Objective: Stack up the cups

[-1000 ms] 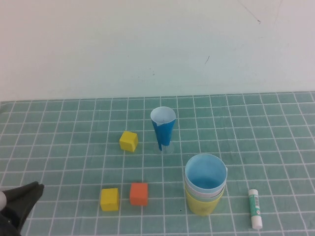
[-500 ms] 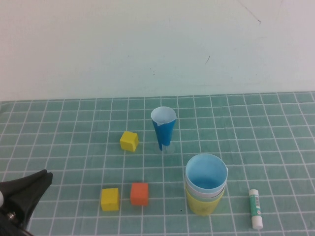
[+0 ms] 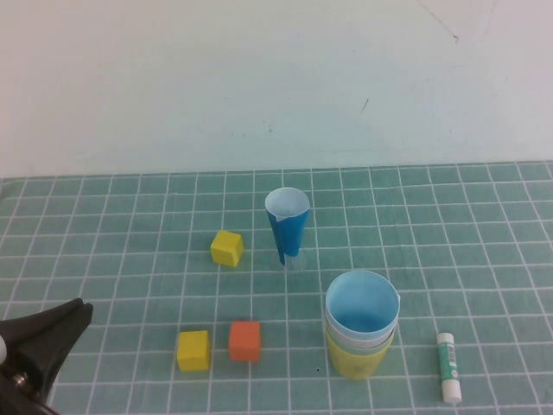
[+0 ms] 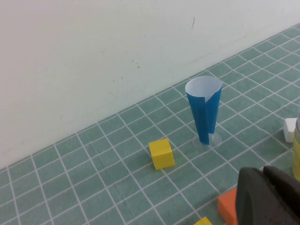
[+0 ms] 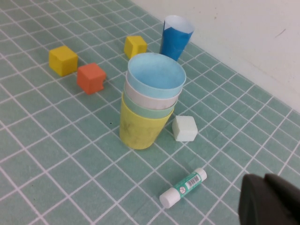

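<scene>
Looks to me like the stacking itself is basically wrapped up: you've got the four small tapered plastic cups point(image 3: 360, 333) nested into one tower on the green tiled counter point(image 3: 484, 233), bright yellow on the outside at the bottom, pale green and a whitish-pink rim peeking above it, light blue on top, standing near the front right. So the step in hand reads as parking the arms, not another pick. The left claw point(image 3: 47, 333) hangs high at the front-left corner with its dark fingers pressed together and nothing between them; the right claw point(image 5: 272, 199) only shows in its own wrist camera as a dark lump hanging just past the glue stick, also closed on nothing. If you do anything next, I'd just check the tower sits straight and keep both arms well clear of it (that narrow dark-blue paper cone with the white inside point(image 3: 287, 223), behind the stack, isn't part of the set, so leave it). Hard-to-see bits: from the high camera the small white cube point(image 5: 184, 128) is completely hidden behind the stack, and you only catch it from the wrists. The pink cup is just a sliver, so its colour is a guess. The white glue stick with the green label point(image 3: 447, 367) lies just right of the tower, and the yellow point(image 3: 226, 248), second yellow point(image 3: 193, 350) and orange point(image 3: 244, 341) cubes are off to the left.
</scene>
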Robot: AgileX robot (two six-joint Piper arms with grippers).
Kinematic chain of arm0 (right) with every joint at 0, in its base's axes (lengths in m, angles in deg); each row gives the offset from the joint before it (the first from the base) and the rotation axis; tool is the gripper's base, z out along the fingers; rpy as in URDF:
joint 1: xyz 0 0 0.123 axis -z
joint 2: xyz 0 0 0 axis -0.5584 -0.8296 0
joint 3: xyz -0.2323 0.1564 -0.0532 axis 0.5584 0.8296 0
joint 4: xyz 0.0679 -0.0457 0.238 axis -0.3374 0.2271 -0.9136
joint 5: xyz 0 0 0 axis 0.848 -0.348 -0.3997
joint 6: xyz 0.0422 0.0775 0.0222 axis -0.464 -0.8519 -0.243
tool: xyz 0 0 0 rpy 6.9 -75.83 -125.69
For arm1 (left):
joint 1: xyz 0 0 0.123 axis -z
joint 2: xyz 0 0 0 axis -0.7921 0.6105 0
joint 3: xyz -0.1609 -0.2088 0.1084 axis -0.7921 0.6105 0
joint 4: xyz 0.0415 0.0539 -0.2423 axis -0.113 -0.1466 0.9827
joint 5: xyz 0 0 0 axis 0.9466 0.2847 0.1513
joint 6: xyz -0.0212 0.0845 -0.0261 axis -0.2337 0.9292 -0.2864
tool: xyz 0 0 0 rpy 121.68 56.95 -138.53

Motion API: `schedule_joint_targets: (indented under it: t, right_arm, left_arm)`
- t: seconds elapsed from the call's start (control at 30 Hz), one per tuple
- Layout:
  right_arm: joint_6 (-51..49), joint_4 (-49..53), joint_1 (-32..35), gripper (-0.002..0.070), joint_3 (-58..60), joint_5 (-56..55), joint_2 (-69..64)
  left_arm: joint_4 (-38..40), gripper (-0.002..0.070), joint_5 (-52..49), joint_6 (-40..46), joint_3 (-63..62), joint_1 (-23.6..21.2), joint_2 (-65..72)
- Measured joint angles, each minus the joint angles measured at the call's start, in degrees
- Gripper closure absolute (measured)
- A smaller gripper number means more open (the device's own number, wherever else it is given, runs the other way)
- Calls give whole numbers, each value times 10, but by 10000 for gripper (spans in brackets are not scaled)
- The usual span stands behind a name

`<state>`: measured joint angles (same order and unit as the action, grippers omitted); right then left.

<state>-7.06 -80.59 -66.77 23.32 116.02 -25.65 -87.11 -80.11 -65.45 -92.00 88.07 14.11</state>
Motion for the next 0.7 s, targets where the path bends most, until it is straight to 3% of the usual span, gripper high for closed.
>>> schedule_joint_targets:
  t: [0.4,0.53,0.7]
  right_arm:
    - [0,-1,0,678,0,0,0]
    - [0,-1,0,678,0,0,0]
    - [0,-1,0,678,0,0,0]
  left_arm:
    - [-7,676,21,-1,58,-12,-55]
    - [34,676,50,4,100,-63,-122]
    - [169,676,97,70,148,-158,-202]
